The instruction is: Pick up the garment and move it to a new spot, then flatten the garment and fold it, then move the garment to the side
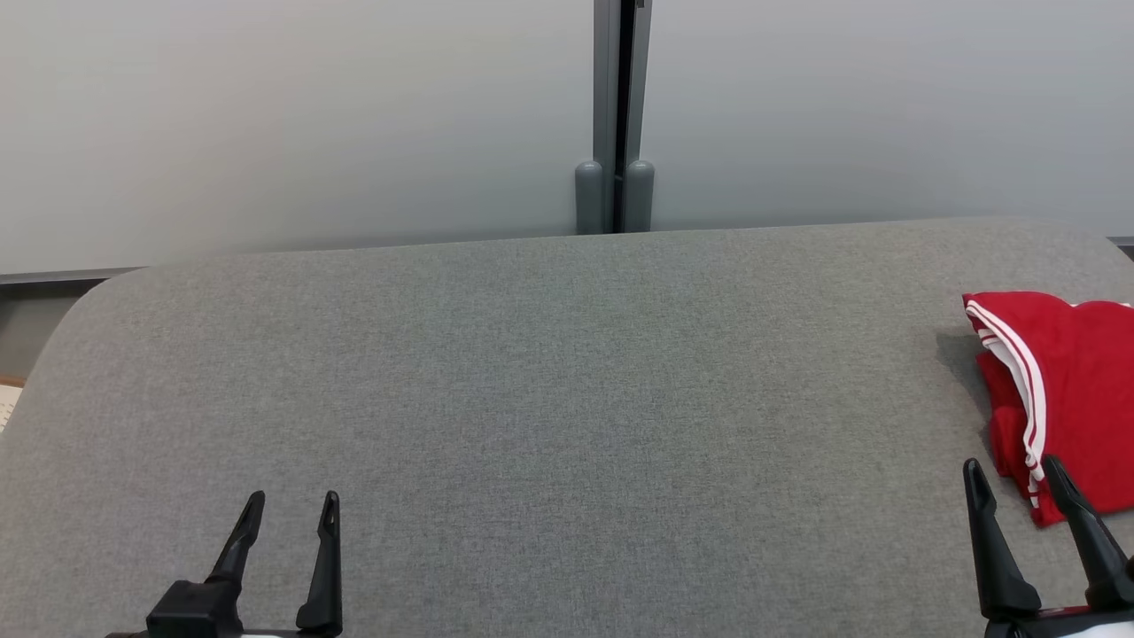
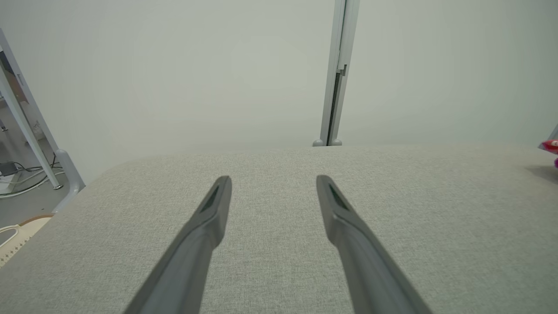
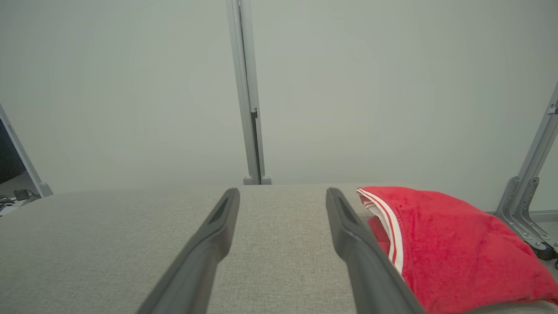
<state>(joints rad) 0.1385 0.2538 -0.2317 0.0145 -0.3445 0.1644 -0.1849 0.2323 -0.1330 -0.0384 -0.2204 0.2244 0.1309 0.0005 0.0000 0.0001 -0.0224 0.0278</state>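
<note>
**A:** How does the left tool stand?

**B:** Spread wide, with nothing between its fingers. It shows at the lower left of the head view, over the grey counter, and the fingers point toward the far edge.

**A:** And the right tool?

**B:** Also spread wide and holding nothing. It shows at the lower right of the head view. There its outer finger crosses the near corner of the garment. The two do not touch. In the right wrist view the red cloth lies just beside that finger, on its outer side, and not between the two fingers.

**A:** So where is the garment?

**B:** On the counter, far over on the robot's right, near the right edge. It is red with white stripes along one hem. It lies bunched up, not flat, with the striped hem turned toward the middle of the counter. The head view's right edge cuts part of it off. It is well apart from the left tool.

**A:** What lies beyond?

**B:** The counter is covered in grey woven fabric, and its far left corner is rounded. Behind the middle of the far edge a grey post stands upright, with pale wall on either side. In the right wrist view a metal bracket rises past the garment.
</note>
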